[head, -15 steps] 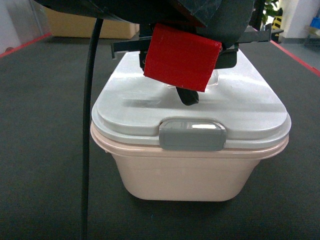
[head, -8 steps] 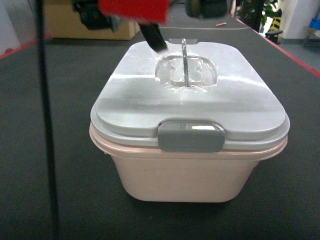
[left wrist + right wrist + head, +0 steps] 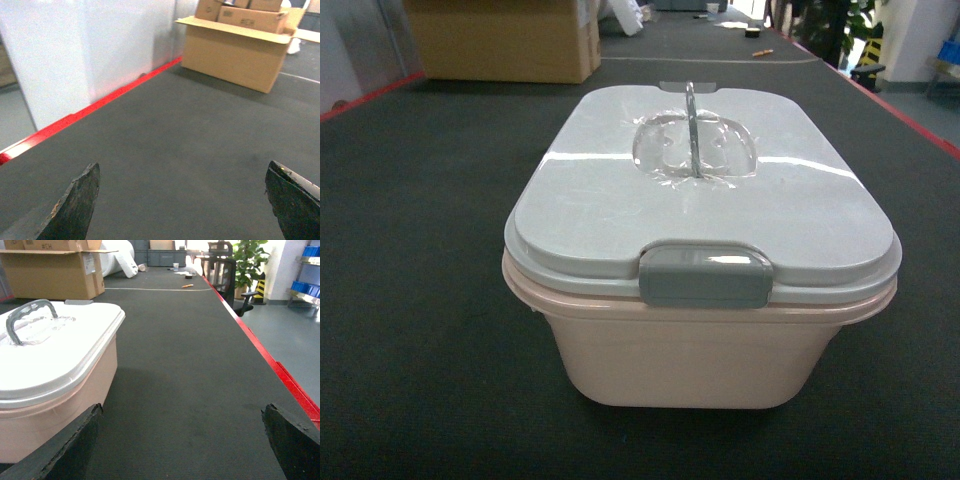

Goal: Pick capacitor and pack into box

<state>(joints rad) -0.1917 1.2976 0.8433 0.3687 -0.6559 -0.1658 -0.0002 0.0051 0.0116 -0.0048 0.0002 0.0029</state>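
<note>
The box (image 3: 700, 345) fills the middle of the head view, standing on the dark desk (image 3: 410, 300). Its grey lid (image 3: 700, 200) sits flat on the pink rim, the front latch (image 3: 706, 273) looks folded down, and the handle (image 3: 691, 128) stands upright in its recess. So the box appears closed. Whether a capacitor is inside cannot be told, since the walls and lid hide the contents, and no capacitor shows on the desk in any view.

The left gripper (image 3: 182, 200) has its fingers wide apart and empty, over bare desk with a carton (image 3: 235, 47) at upper right of its view. The right gripper (image 3: 182, 440) is likewise spread and holds nothing; the box lies at the left edge of its view, just beside the left finger. Judging by the shut lid and both grippers clear, packing may be finished.
</note>
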